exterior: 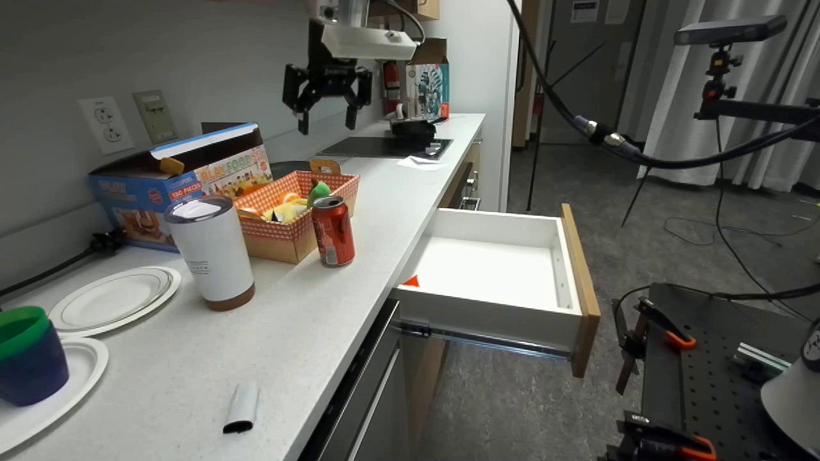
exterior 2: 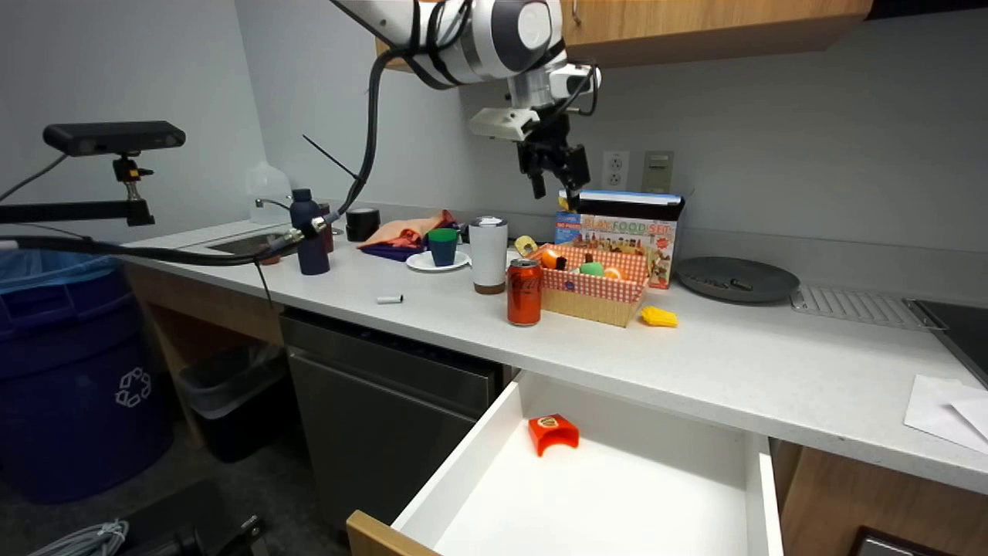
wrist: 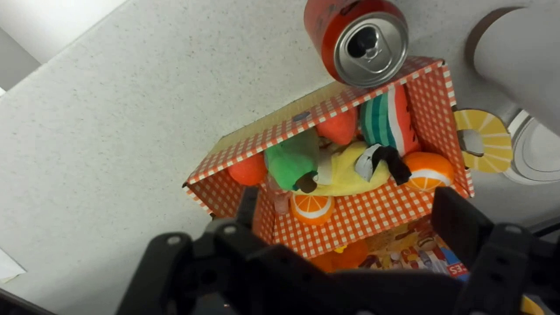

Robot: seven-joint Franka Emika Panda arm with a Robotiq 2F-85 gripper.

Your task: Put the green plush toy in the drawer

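Note:
The green plush toy (wrist: 291, 162) lies in a red-checked basket (wrist: 363, 218) among other soft toy foods, against the basket's long wall, with its brown stem showing. It also shows in both exterior views (exterior: 319, 191) (exterior 2: 592, 269), partly hidden by the basket wall in an exterior view. The drawer (exterior: 493, 262) is pulled out below the counter edge; it also shows in an exterior view (exterior 2: 641, 494), with a red toy piece (exterior 2: 553, 432) inside. My gripper (wrist: 348, 192) is open and empty, above the basket and apart from it; it shows in both exterior views (exterior: 327, 121) (exterior 2: 556, 193).
A red can (exterior: 333, 234) stands close against the basket, with a white tumbler (exterior: 214, 256) beside it. A play food box (exterior 2: 625, 232) stands behind the basket by the wall. A yellow toy (exterior 2: 658, 316) lies on the counter beside the basket. Plates (exterior: 122, 294) lie farther along.

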